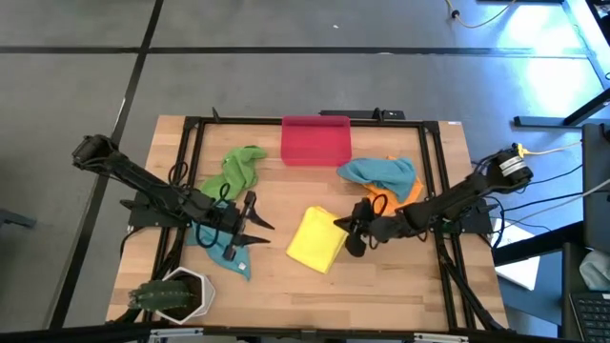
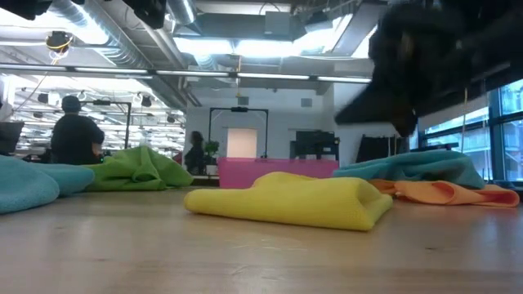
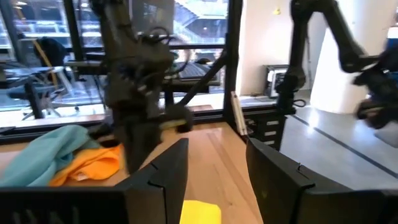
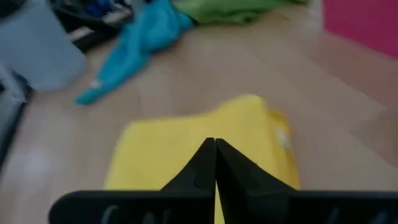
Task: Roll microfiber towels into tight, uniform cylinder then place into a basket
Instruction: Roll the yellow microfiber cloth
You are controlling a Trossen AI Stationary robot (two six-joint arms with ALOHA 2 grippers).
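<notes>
Hovering just beside the yellow towel (image 1: 317, 240), the right gripper (image 1: 353, 235) carries its fingers pressed together with nothing between them, as the right wrist view shows. The towel lies loosely folded near the middle of the wooden table (image 1: 400, 286), its long axis slanting from the table's centre toward the front edge, and it sits directly ahead of the right gripper's closed tips. The left gripper (image 1: 250, 221) waits on the towel's other side, farther off, its jaws parted and empty above a teal-blue towel (image 1: 224, 248). The red-pink basket (image 1: 315, 140) stands empty at the far edge, with a green towel (image 1: 235, 170) to one side and a teal towel (image 1: 379, 172) atop an orange towel (image 1: 408, 193) to the other. The right arm looks better placed to begin rolling.
</notes>
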